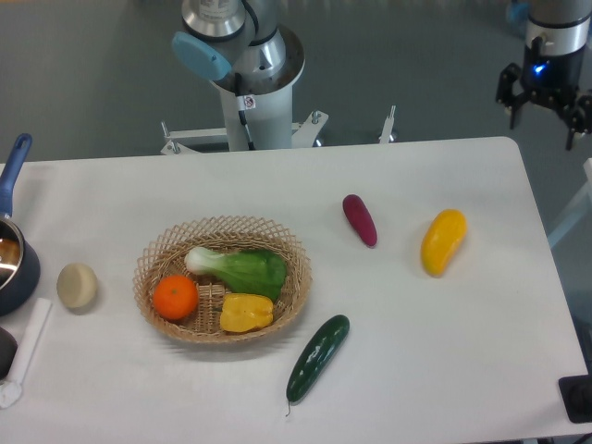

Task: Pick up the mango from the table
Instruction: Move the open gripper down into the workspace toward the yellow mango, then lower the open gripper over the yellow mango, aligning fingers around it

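Gripper [544,104], fingers spread and holding nothing, is hovering beyond the table's [462,370] far right corner; mango [443,241] is lying nearer the right edge, long axis slanting toward that corner.
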